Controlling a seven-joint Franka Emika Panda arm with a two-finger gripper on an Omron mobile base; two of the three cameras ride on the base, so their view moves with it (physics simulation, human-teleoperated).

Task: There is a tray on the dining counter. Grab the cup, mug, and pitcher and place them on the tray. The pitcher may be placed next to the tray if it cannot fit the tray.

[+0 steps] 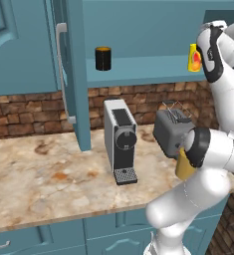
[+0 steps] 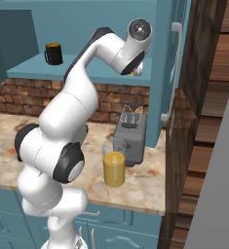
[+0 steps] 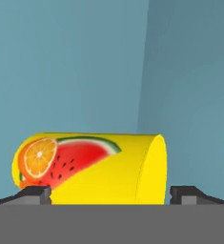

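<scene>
Hand view: the cup [image 3: 92, 169] is seen straight ahead between the spread, empty jaws, its long axis running across the picture from tip to tip because the hand is rolled. In the left base view the cup [image 1: 193, 58] stands upright on the shelf [image 1: 138, 74], well apart from the mug [image 1: 103, 58], with cabinet wall close behind, so little room is judged to be left beyond it.

I saw the cup [image 3: 92, 169] was bright yellow, printed with an orange slice and a red, green-rimmed watermelon wedge. The mug [image 1: 103, 58] was black with an orange inside, and the clear pitcher [image 2: 114, 163] held orange-yellow liquid. The cabinets [image 1: 19, 45] were teal, the counter [image 1: 44, 174] beige-brown marbled, the wall [image 1: 29, 112] red-brown brick.
</scene>
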